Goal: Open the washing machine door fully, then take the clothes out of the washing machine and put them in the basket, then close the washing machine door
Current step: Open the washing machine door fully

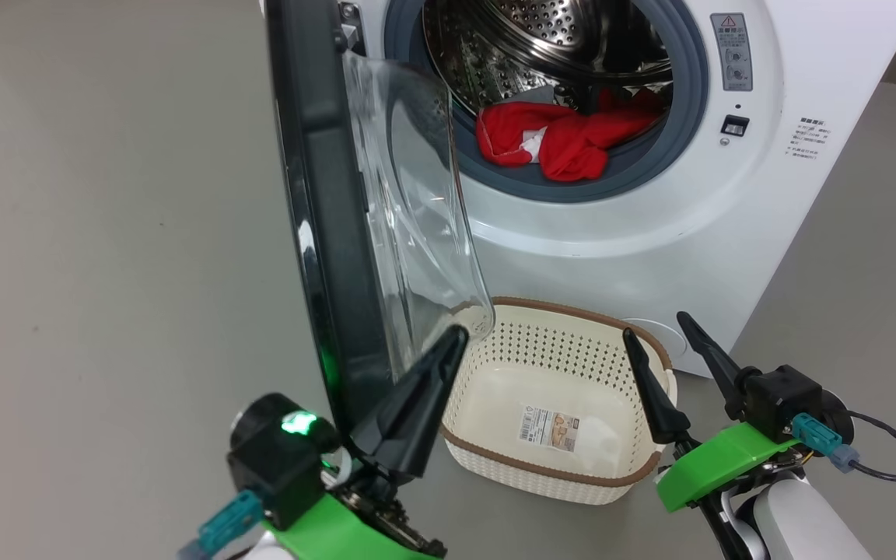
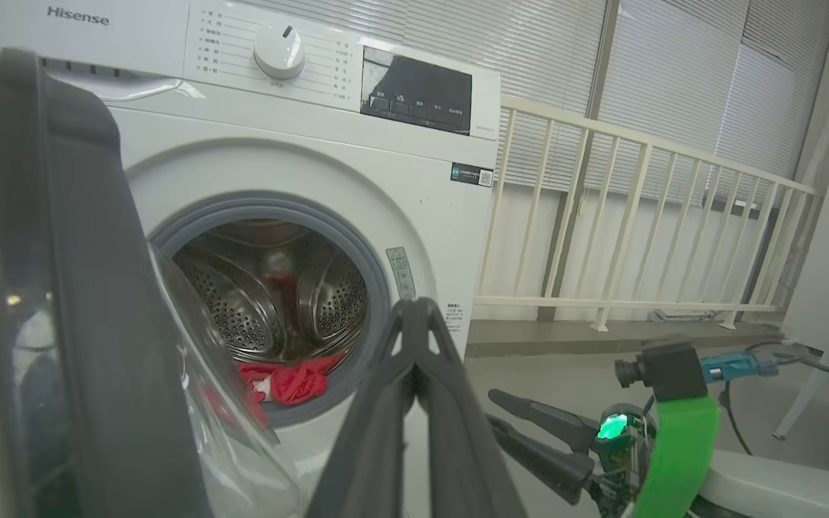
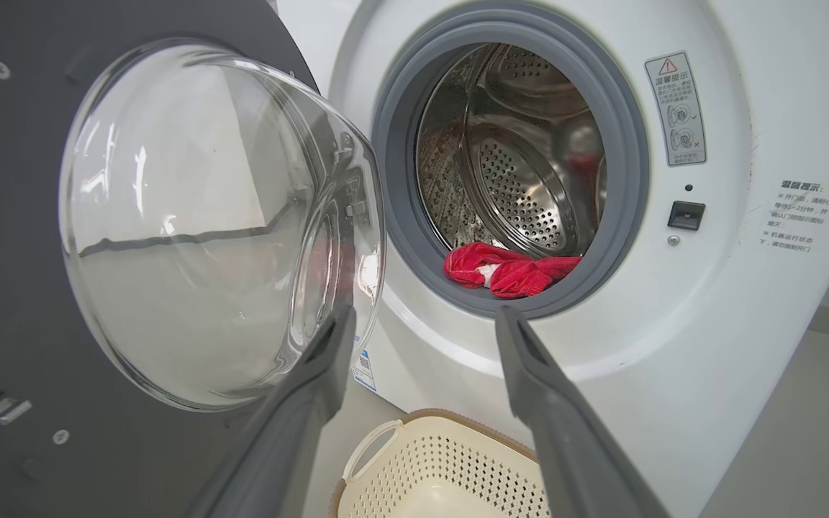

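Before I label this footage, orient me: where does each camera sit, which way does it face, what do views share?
Head view: on the head, looking forward and down at the washing machine, open washing machine door and basket; left gripper and right gripper below.
Left wrist view: on the left wrist, facing the drum beside the door; own shut fingers.
Right wrist view: on the right wrist, facing the drum; own spread fingers.
Shared: all three show the clothes in the drum; head and right wrist, the basket.
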Robot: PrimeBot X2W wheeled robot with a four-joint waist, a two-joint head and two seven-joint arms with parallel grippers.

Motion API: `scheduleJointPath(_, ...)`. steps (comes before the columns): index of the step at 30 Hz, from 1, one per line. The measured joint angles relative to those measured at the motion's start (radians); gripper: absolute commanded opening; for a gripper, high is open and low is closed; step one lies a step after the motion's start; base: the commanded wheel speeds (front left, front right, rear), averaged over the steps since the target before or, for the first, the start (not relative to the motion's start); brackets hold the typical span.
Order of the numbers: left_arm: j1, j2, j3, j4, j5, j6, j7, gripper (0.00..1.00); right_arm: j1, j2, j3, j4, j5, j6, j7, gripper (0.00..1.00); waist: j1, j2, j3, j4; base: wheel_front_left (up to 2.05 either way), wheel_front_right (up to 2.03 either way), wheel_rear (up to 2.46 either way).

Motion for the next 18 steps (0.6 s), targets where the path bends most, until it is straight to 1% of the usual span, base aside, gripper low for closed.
scheduleJointPath(4, 0.002, 0.022, -0.039, 0.058, -0.032, 0.0, 0.031, 0.0, 0.0, 0.0, -0.005, 0.001, 0.0, 0.0, 0.0, 1.0, 0.0, 0.0, 0.005, 0.001, 0.0, 0.0, 0.0)
scheduleJointPath(8, 0.002, 0.028, -0.038, 0.111, -0.037, 0.003, 0.047, 0.0, 0.0, 0.0, -0.009, 0.004, 0.0, 0.0, 0.0, 1.0, 0.0, 0.0, 0.009, 0.004, 0.0, 0.0, 0.0)
scheduleJointPath(11, 0.003, 0.029, -0.031, 0.144, -0.037, 0.025, 0.048, 0.0, 0.0, 0.0, -0.01, 0.004, -0.001, 0.0, 0.0, 1.0, 0.0, 0.0, 0.009, 0.007, 0.0, 0.0, 0.0)
scheduleJointPath(18, 0.003, 0.032, -0.011, 0.208, -0.038, 0.049, 0.053, 0.0, 0.0, 0.0, -0.01, 0.01, -0.001, 0.0, 0.0, 1.0, 0.0, 0.0, 0.013, 0.017, 0.0, 0.0, 0.0)
